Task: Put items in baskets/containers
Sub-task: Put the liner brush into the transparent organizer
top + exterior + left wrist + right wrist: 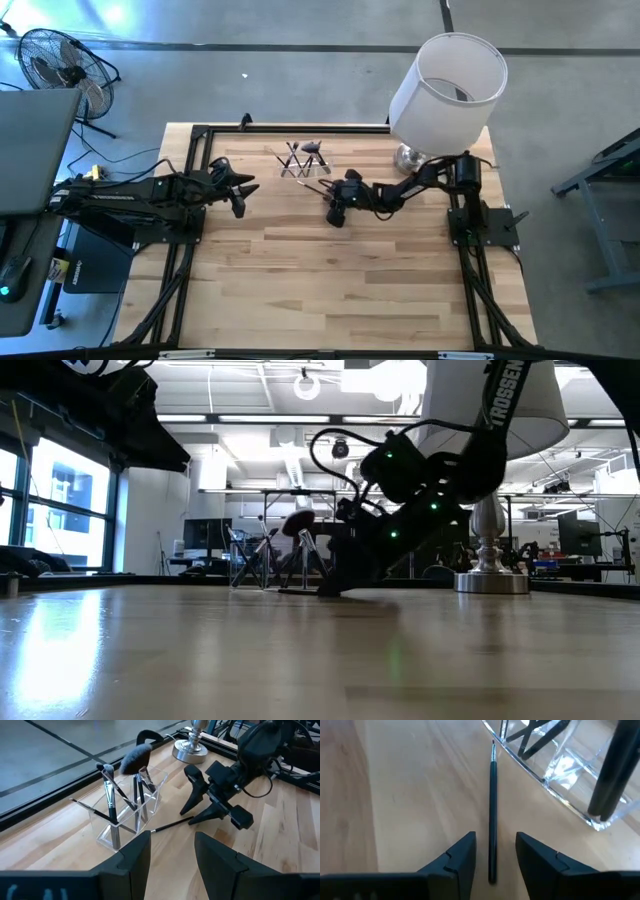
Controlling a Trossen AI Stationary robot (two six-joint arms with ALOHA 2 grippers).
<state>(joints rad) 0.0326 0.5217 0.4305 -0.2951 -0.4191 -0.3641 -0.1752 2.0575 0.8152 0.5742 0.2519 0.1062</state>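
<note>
My right claw (495,852) hung tilted down over the bench (340,290), near the middle of its far half, with its fingers (457,857) spread to either side of a slim dark brush (493,810) that lay flat on the wood. The brush ran lengthwise through the gap between them; whether either finger touched it, I could not tell. Its thin tip pointed at the foot of the clear holder (125,812), which stood just beside it toward the bench's far edge. Several brushes (111,795) stood leaning in that holder, among them one with a fluffy dark grey head (134,760). My left claw (240,195) waited above the bench's left side, well apart from the holder, its fingers (131,859) spread and pinching nothing. A white lamp (447,85) with a silver base (190,750) stood at the far right corner.
</note>
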